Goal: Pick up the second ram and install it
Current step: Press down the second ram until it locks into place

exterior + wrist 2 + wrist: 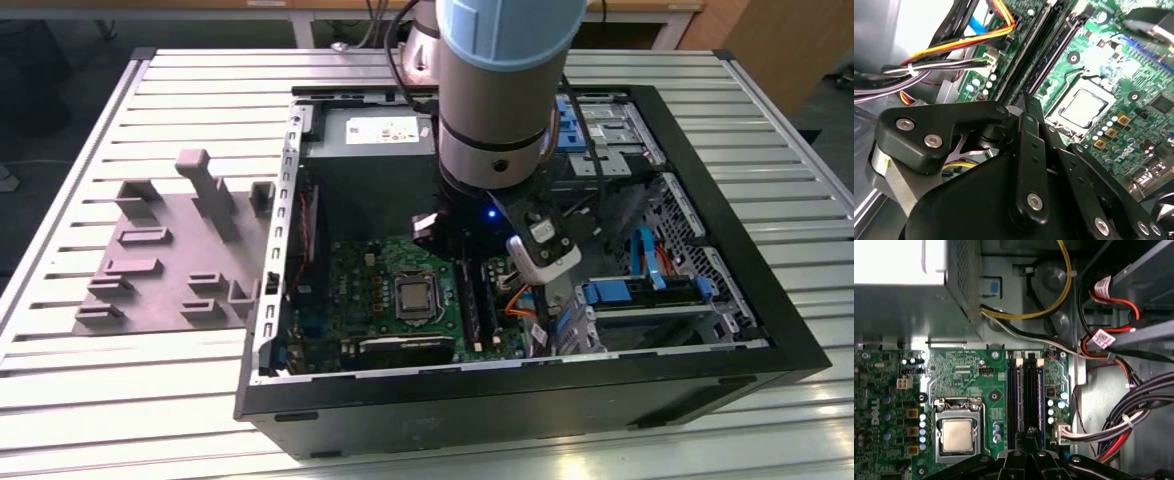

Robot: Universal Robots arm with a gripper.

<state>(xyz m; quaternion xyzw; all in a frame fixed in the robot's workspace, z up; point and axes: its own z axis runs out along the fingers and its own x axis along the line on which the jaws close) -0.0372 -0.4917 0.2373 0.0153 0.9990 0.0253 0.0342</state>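
- The second ram point(1032, 395) is taken to be the long dark strip lying in a motherboard slot directly ahead of the fingertips. Its outline cannot be told clearly from the slot around it.
- The gripper point(1030, 432) is seen with its 2 fingers point(1026, 107) brought together, with no gap and nothing visible between them. The tips are down at the near end of that strip, and contact cannot be confirmed.
- A 2nd long black slot point(1013, 400) runs parallel just beside the one under the fingertips.
- The processor socket point(956, 434), with its silver lid, is set to one side of the gripper, near the slots.
- Bundled cables point(1134, 422) are found on the gripper's other side.
- The silver power-supply box point(909, 305) is placed beyond the far ends of the slots.
- In the exterior view, the gripper point(454, 242) is lowered inside the open computer case point(534, 405). A grey moulded holder point(160, 250) lies well apart from it, outside the case, on the slatted table point(80, 400).
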